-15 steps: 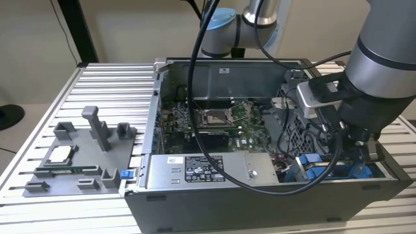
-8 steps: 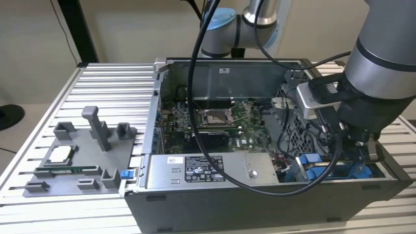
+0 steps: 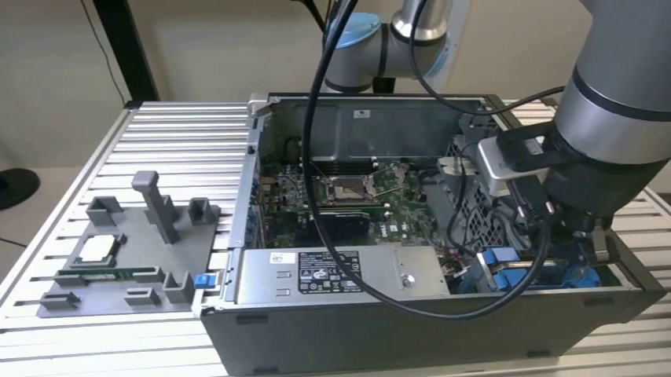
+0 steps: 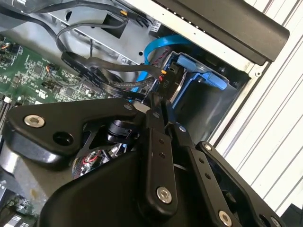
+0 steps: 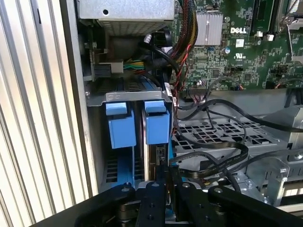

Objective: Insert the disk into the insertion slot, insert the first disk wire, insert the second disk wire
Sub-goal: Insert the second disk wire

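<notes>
the case [image 3: 419,330] lay open on the slatted table [image 3: 157,141], with the motherboard [image 3: 346,196] in its middle and the grey power supply [image 3: 335,275] along its near wall. the slot [image 3: 535,267], with its blue rails, sat in the case corner at the exterior view's right, next to the near wall.

the arm [image 3: 618,102] came down from above at that same corner, its wrist almost vertical over the slot, so the gripper [image 5: 165,182] was nearer to the slot than to any other part of the case.

in the first wrist view the disk [image 5: 154,161] stood on its edge inside the slot, between the blue tabs [image 5: 137,125] and under them, so it seemed already seated. its long axis ran along the rails, going away from the gripper toward the case wall. the exposed end of the disk lay directly ahead of the fingertips, very close.

the fingers were closed together on something thin and dark, which i judged to be the connector [image 5: 166,172] of a black wire [image 5: 208,158], with its end at the disk's edge. whether it was already pushed in i could not tell. in the second wrist view a blue cable [image 4: 163,45] curved near the same end of the disk.
</notes>
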Motion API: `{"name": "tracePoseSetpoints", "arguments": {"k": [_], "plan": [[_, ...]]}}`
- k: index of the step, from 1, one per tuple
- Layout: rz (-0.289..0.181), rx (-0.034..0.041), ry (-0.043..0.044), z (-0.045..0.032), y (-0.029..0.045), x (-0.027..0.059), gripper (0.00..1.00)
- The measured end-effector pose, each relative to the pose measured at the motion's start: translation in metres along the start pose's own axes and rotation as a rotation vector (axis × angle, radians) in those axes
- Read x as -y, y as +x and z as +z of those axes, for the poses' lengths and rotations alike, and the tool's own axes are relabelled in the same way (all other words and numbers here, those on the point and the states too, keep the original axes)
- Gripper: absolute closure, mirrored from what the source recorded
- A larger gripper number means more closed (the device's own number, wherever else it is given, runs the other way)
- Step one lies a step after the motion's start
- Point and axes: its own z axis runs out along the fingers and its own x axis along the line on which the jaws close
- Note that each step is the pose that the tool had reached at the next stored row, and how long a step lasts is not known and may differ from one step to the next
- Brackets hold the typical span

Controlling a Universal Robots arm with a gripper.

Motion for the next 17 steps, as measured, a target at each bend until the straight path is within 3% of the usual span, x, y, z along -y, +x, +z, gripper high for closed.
{"name": "tracePoseSetpoints", "arguments": {"k": [9, 17], "plan": [[-0.002, 0.0011, 0.0157, 0.0036, 0.001, -0.001, 1.0], [-0.003, 0.0011, 0.0177, 0.0068, 0.0017, -0.0028, 1.0]]}}
